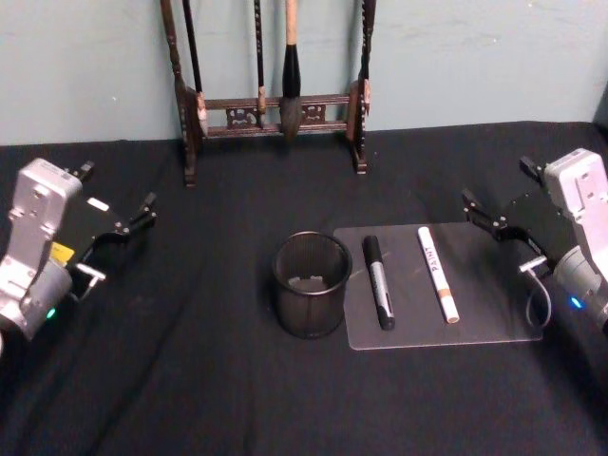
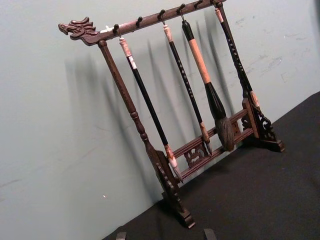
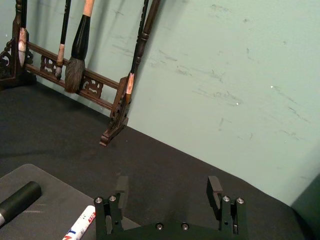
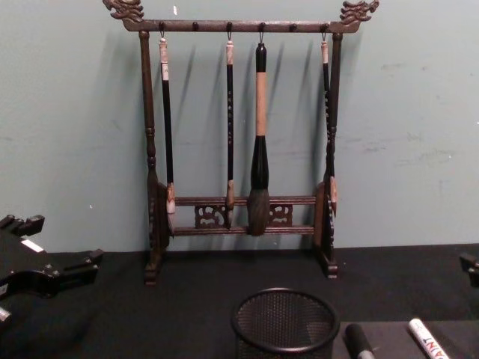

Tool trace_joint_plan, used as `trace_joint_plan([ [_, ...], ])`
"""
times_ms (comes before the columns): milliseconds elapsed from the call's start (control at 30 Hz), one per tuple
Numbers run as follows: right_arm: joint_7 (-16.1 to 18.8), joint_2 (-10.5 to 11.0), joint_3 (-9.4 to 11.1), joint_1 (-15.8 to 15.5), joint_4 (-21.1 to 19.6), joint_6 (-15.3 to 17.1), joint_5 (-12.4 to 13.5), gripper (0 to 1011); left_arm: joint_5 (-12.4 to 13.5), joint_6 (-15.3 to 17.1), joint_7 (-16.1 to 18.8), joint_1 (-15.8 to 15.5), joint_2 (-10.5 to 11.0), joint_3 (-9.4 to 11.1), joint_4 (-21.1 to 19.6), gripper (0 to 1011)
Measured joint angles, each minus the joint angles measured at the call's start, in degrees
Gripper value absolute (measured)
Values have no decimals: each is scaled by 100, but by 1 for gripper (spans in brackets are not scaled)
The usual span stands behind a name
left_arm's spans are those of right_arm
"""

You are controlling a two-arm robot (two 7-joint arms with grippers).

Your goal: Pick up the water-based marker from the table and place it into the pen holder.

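Nearest on the black cloth-covered desk lies a flat grey translucent rectangular mat, right of centre. Two pens rest on it side by side, apart, both pointing near to far: a black marker with a grey label band on the left and a white marker with a tan near end on the right, whose barrel reads "PAINT" in red. The writing on the black one's band is too small to read, so I cannot tell which of them is water-based. Just left of the mat stands the small round black wire-mesh pen holder with a solid rim, upright, with neither marker in it. At about the same depth the left gripper hangs over the desk's left side and the right gripper over the right side beside the mat; each has its fingers spread wide with nothing between them. Farthest back, against the pale green wall, stands a tall dark wooden brush rack with carved dragon ends, from which four calligraphy brushes hang, the thickest being a tan-handled brush with a dark tuft.
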Motion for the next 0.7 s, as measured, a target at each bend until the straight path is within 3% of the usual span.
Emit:
trace_joint_plan([
  [700, 0, 0, 0, 0, 0, 0, 0, 1002, 0, 0, 0, 0, 0, 0, 0, 1001],
])
